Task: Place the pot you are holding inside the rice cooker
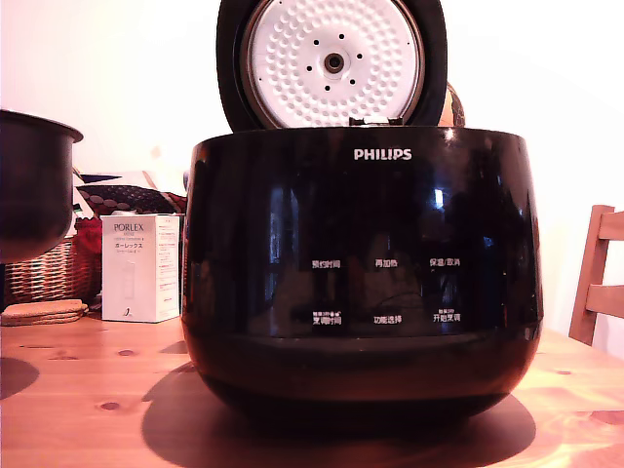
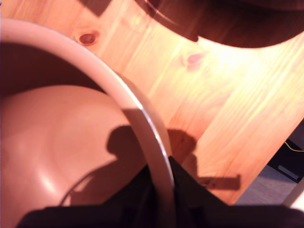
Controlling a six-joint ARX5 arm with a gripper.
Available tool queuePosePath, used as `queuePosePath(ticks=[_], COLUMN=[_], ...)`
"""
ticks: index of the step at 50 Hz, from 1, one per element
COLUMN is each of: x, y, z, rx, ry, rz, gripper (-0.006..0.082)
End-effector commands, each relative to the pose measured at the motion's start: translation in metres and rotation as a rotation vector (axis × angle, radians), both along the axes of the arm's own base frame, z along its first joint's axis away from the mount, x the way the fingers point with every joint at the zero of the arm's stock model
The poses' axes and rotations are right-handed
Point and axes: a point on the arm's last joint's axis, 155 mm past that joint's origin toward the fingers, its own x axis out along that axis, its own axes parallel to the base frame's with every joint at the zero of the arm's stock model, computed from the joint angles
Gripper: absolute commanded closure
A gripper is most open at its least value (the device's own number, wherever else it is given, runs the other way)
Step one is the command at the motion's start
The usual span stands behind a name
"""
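The cooker (image 1: 361, 273) sat in the middle of the wooden table (image 1: 88, 390), its round lid (image 1: 331, 60) standing open and showing the white dimpled plate inside. The pot (image 1: 34, 185) hung in the air at the far left of the exterior view, clear of the table and well apart from the cooker, only part of it inside the picture. Behind it stood a wicker basket (image 1: 44, 273), a white box (image 1: 141, 268) and a cork mat (image 1: 41, 312); a wooden chair (image 1: 597, 278) showed at that view's right edge.

From the wrist view, the gripper (image 2: 161, 190) was clamped over the pot's pale rim (image 2: 137, 118), one dark finger (image 2: 135, 194) inside the wall and one outside. The pot's smooth inside filled much of that view, with table planks beyond it and the cooker's dark base (image 2: 237, 23) further off.
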Motion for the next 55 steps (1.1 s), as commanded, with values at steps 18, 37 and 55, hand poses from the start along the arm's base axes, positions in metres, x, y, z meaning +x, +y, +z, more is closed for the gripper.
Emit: queuePosePath(ticks=[18,37,55], x=[0.000,-0.018,-0.045], y=[0.001,-0.047,-0.102], z=[0.025,0.089,0.144], rx=[-0.010,-0.170,-0.317], ry=[-0.039,-0.084,-0.161], rz=[0.007,-0.071,-0.258], gripper=[0.0789,0.0789,0.0789])
